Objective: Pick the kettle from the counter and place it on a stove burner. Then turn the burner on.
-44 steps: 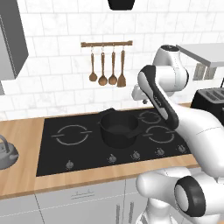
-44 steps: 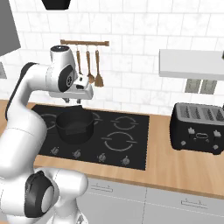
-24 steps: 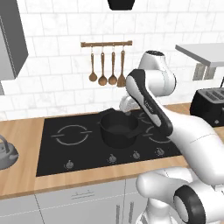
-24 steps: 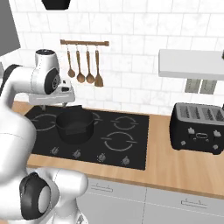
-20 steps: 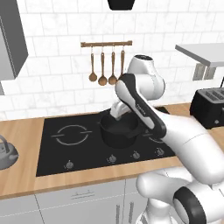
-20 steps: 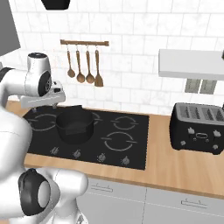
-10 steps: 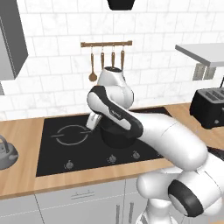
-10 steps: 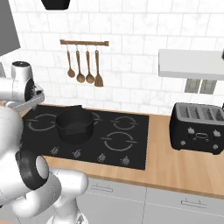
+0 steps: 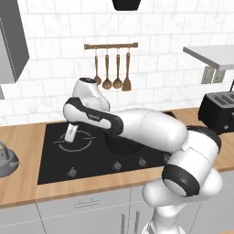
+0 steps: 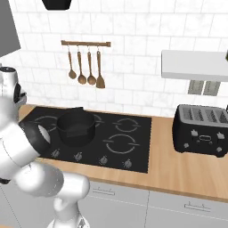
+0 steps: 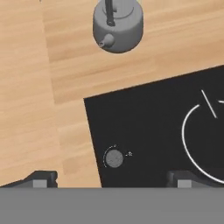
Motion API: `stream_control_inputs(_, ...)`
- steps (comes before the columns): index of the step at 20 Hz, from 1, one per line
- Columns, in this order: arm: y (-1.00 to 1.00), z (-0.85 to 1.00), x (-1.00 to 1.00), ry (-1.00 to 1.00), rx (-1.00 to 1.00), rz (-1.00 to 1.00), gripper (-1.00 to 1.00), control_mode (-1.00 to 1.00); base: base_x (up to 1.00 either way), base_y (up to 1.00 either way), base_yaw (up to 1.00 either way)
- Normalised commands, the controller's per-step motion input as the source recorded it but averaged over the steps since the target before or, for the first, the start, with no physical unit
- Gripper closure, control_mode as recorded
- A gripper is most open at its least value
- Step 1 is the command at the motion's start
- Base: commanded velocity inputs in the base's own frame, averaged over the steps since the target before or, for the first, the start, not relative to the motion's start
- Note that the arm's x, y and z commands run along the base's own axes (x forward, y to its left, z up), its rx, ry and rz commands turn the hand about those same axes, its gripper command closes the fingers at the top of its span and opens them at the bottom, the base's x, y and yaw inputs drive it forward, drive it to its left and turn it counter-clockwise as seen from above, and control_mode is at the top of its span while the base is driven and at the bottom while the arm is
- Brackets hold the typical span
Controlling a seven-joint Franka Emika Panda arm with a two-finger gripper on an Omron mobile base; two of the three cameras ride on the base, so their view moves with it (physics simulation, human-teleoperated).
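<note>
The kettle (image 11: pixel 118 25) sits on the wooden counter (image 11: pixel 26 87), well apart from the black stove top (image 11: pixel 153 127) and far from the big white burner ring (image 11: pixel 188 144). In the left base view it peeks in at the left edge, on the wood. The gripper (image 11: pixel 109 181) hangs over the corner of the stove with its two fingers spread wide and nothing between them. The kettle looks like hard, smooth metal, so it will not squash, but its round body could slip out of a pinch. It may be a bit heavy. The thin arched handle on top looks like the best place to grab.
</note>
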Motion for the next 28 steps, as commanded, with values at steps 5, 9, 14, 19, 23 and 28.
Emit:
stream_control_inputs(5, 1.00, -0.13, 0.00, 0.00, -0.01, 0.03, -1.00, -1.00, 0.00, 0.00, 0.00)
stream_control_inputs(9, 1.00, -0.02, 0.00, 0.00, -0.05, 0.00, -1.00, -1.00, 0.00, 0.00, 0.00)
stream_control_inputs(14, 0.98, 0.00, 0.00, 0.01, -0.06, 0.00, -1.00, -1.00, 0.00, 0.00, 0.00)
stream_control_inputs(19, 0.72, -0.01, 0.04, 0.00, -0.03, -0.02, -1.00, -1.00, 0.00, 0.00, 0.00)
stream_control_inputs(23, 0.50, 0.00, 0.11, 0.00, -0.01, -0.06, -1.00, -1.00, 0.00, 0.00, 0.00)
stream_control_inputs(28, 0.36, 0.00, 0.09, 0.00, -0.03, -0.05, -1.00, -1.00, 0.00, 0.00, 0.00)
